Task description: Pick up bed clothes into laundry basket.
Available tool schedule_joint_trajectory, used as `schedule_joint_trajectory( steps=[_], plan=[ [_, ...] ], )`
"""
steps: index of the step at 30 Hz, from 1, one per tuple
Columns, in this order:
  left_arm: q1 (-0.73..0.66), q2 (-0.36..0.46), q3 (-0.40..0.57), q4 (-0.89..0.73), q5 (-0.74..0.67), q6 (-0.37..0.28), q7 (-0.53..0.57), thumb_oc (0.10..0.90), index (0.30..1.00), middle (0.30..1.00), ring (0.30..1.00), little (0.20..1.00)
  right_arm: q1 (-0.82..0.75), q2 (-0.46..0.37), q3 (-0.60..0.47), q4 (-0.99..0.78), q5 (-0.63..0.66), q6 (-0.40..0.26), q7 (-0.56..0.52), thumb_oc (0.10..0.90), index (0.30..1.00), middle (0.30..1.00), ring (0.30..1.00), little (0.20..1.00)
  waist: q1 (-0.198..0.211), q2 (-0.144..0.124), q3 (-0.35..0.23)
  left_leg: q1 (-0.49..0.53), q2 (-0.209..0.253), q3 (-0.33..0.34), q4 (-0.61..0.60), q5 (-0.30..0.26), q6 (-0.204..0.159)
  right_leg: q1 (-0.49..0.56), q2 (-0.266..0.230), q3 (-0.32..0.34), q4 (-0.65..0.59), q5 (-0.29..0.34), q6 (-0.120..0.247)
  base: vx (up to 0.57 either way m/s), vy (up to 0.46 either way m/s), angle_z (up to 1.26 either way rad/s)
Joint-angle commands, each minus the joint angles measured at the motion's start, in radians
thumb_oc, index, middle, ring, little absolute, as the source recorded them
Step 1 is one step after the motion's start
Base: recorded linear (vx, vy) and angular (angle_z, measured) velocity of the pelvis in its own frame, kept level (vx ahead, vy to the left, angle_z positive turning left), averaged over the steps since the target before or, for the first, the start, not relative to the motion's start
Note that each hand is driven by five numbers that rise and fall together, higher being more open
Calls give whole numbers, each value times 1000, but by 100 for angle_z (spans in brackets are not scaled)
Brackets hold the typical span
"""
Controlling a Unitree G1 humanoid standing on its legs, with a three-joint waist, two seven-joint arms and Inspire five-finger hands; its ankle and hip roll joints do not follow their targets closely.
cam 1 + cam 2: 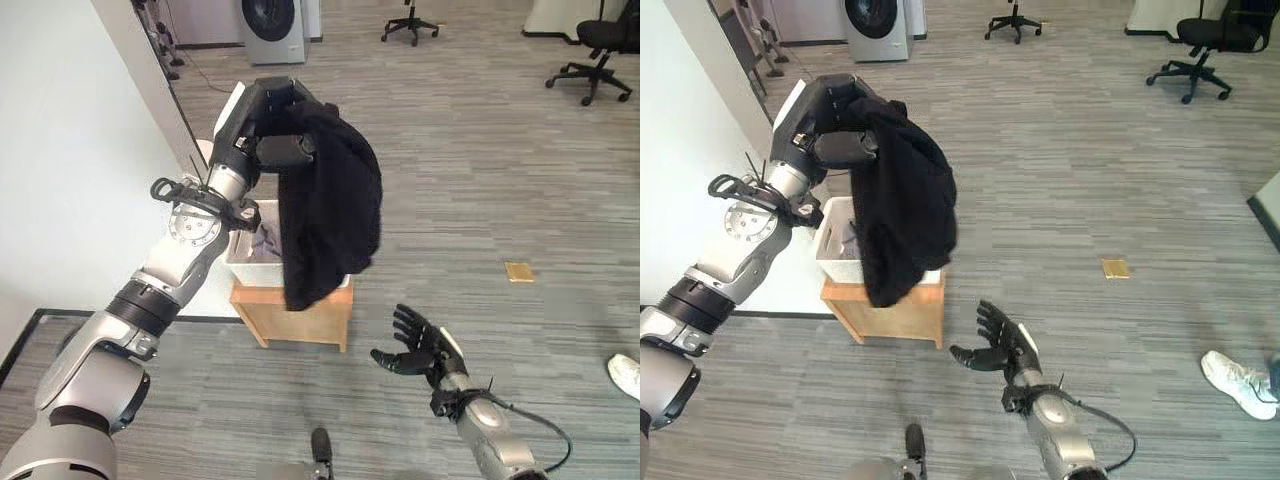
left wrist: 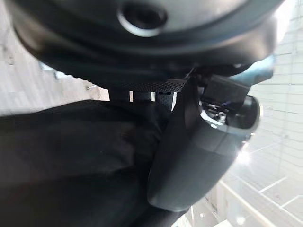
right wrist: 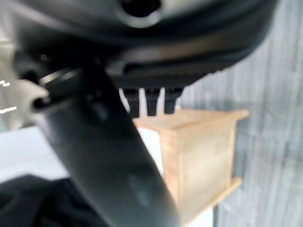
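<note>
A black garment point(image 1: 335, 200) hangs from my left hand point(image 1: 275, 120), which is shut on its top and raised above a white laundry basket point(image 1: 243, 262). The cloth drapes down over the basket's right side to the stool's front. In the left wrist view the black garment point(image 2: 71, 161) lies against the thumb point(image 2: 189, 156). A grey cloth point(image 1: 268, 240) lies inside the basket. My right hand point(image 1: 420, 350) hovers open, low above the floor, to the right of the stool, holding nothing.
The basket rests on a small wooden stool point(image 1: 300, 320) beside a white wall point(image 1: 70, 150) on the left. A washing machine point(image 1: 272, 25) and office chairs point(image 1: 595, 55) stand far back. A small tan card point(image 1: 518, 271) lies on the grey floor; a person's white shoe point(image 1: 626, 375) shows at the right edge.
</note>
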Motion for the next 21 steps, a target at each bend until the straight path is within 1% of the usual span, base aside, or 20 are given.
schedule_joint_trajectory(
  steps=[1,2,3,4,5,6,7,8,9,10,11,13,15,18,21],
  plan=[
    [-212,26,87,14,-1,-136,24,400,300,300,300,300,-69,-4,-21,-55,10,-83,34,800,900,900,900,900,-2,15,-63,20,72,22,11,-31,-98,10,-4,-18,-280,250,15,297,-198,58],
    [-255,26,70,36,6,-142,39,400,300,300,300,300,-62,-11,-28,-59,9,-83,37,800,900,900,900,900,-5,0,-73,32,60,-8,9,-58,-121,0,-32,-37,-509,242,10,276,-185,70],
    [-274,37,48,41,5,-137,28,400,300,300,300,300,-46,-12,-32,-57,10,-82,39,800,900,900,900,900,-20,-10,-72,35,53,-33,12,-64,-123,54,-24,-25,-587,243,16,319,-208,110],
    [-273,51,43,36,28,-138,23,400,300,300,300,300,-45,-12,-25,-49,9,-80,40,800,900,900,900,900,-6,-17,-81,33,54,-19,12,-66,-124,84,-32,-46,-605,247,20,130,-60,112],
    [-272,52,43,36,29,-137,23,400,300,300,300,300,-45,-11,-25,-48,9,-80,40,800,900,900,900,900,-5,-19,-78,38,52,-18,12,-68,-124,90,-33,-45,-610,248,22,96,-49,104],
    [-287,75,37,46,36,-139,20,400,300,300,300,300,-40,-13,-23,-43,11,-79,50,800,900,900,900,900,8,-21,-95,30,55,-10,7,-65,-128,117,-31,-52,-640,244,24,126,-86,56],
    [-330,107,10,70,66,-138,30,400,300,300,300,300,-24,-16,-22,-49,22,-71,66,800,900,900,900,900,11,-28,-116,29,56,-9,0,-66,-134,137,-21,-61,-682,258,26,124,-91,28],
    [-334,106,6,74,65,-139,29,400,300,300,300,300,-24,-15,-23,-49,23,-71,66,800,900,900,900,900,11,-29,-115,29,56,-11,0,-66,-134,140,-21,-63,-685,259,25,154,-100,12],
    [-418,149,-47,154,139,-127,58,400,300,300,300,300,-9,-34,-20,-56,19,-70,87,800,900,900,900,900,9,-25,-132,20,60,-15,-2,-67,-139,156,-11,-77,-712,255,22,98,-54,12],
    [-439,153,-61,190,128,-123,53,400,300,300,300,300,-4,-35,-18,-56,18,-69,93,800,900,900,900,900,6,-27,-132,17,63,-17,-2,-67,-141,162,-7,-80,-722,252,20,97,-53,4],
    [-443,153,-64,194,126,-124,51,400,300,300,300,300,-4,-34,-18,-56,18,-69,94,800,900,900,900,900,6,-28,-132,17,63,-18,-2,-67,-141,163,-7,-81,-723,253,20,51,-35,-2],
    [-433,144,-45,250,67,-119,34,400,300,300,300,300,17,-25,-26,-47,30,-69,95,800,900,900,900,900,-7,-30,-135,14,71,-15,-6,-70,-147,172,1,-79,-747,252,16,63,-32,-7],
    [-461,157,-71,339,79,-101,22,400,300,300,300,300,39,-26,-26,-38,35,-61,107,800,900,900,900,900,-20,-33,-139,16,78,-6,-6,-72,-154,185,11,-72,-767,251,12,99,-23,-23],
    [-417,129,-30,366,20,-90,2,400,300,300,300,300,61,-18,-28,-45,41,-60,111,800,900,900,900,900,-35,-40,-138,13,85,1,-6,-76,-158,184,17,-63,-773,252,10,52,-11,-26],
    [-420,132,-43,408,60,-71,-5,400,300,300,300,300,73,-17,-35,-43,41,-58,113,800,900,900,900,900,-48,-39,-138,11,92,9,-6,-78,-162,178,24,-52,-777,253,8,42,2,-10]
  ],
)
